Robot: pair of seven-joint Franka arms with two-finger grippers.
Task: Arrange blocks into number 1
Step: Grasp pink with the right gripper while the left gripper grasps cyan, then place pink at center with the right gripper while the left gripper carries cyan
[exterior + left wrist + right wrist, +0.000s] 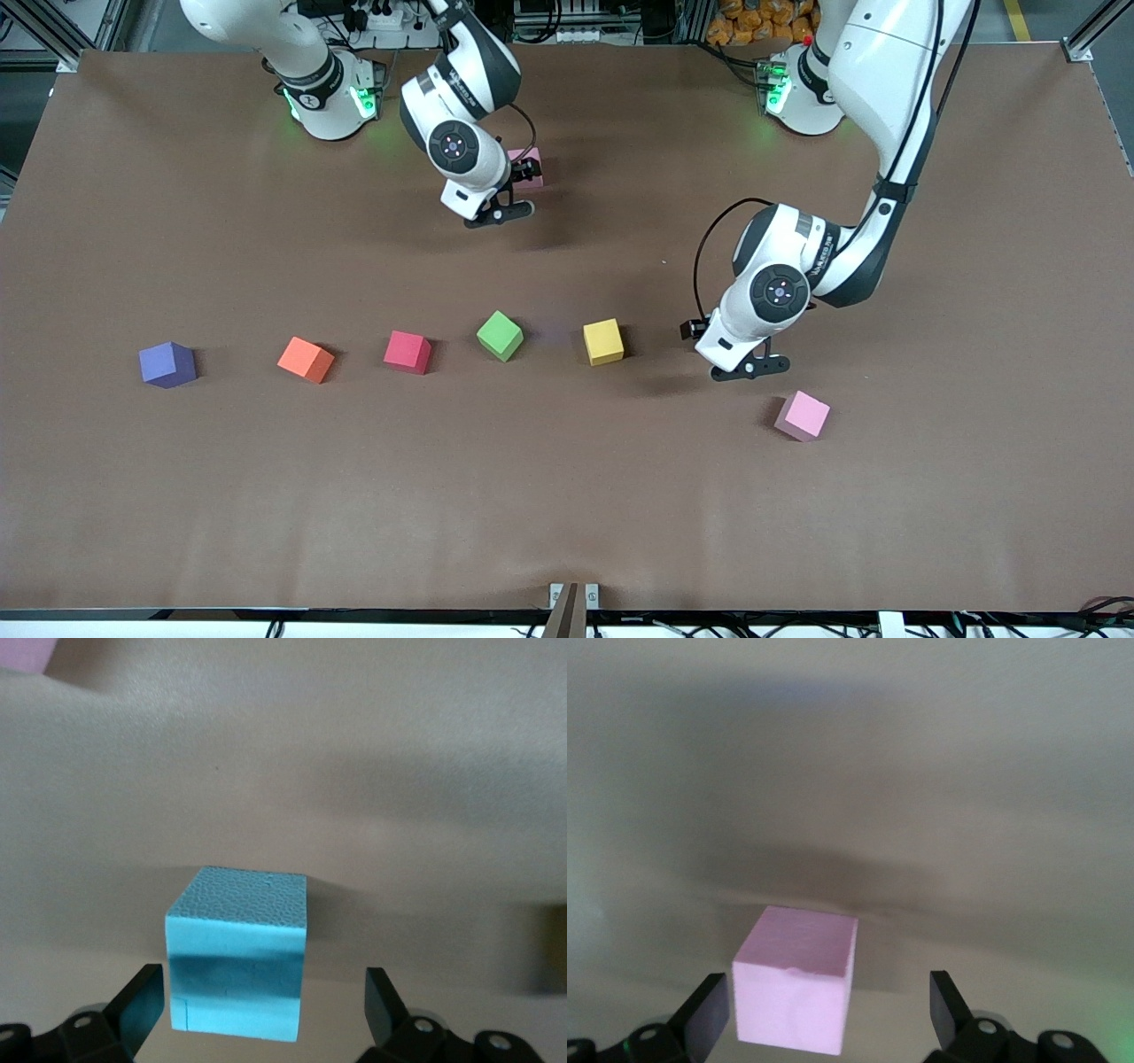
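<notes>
Between open jaws, matte light-blue cube (237, 952)

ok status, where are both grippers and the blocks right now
Left gripper open around light blue foam cube. Right gripper open around pink foam cube. Second pink cube, red, green, yellow cubes untouched. Nothing in the way.

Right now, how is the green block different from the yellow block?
The green block is green; the yellow block is yellow. The green block sits turned, with a corner toward the front camera; the yellow block sits squarer. Both are same-sized cubes resting on the table.
</notes>
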